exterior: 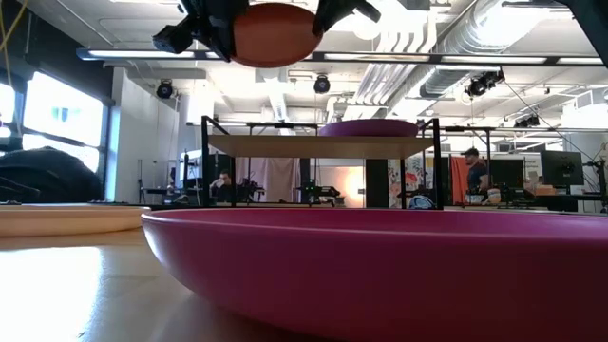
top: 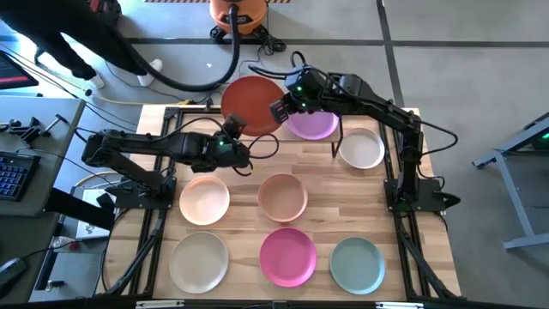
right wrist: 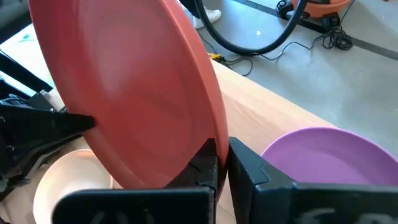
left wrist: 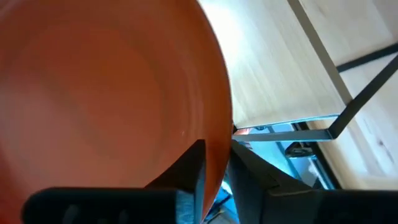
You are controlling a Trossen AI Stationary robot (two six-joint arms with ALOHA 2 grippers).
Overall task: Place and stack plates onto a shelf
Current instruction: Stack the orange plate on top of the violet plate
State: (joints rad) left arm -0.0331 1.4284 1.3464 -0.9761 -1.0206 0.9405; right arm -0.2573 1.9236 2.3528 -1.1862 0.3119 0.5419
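low view: wooden tabletop [exterior: 66, 285], bright workshop

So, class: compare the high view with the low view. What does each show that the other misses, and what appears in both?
Only the high view shows the white plate, tan-pink plate, pale beige plate and pale teal plate, plus both arms reaching in from either side.

Only the low view shows the shelf's wooden board edge-on on its black legs, and the room behind.

Both show the terracotta plate raised between the left gripper and right gripper, the purple plate on the shelf, and the magenta plate.
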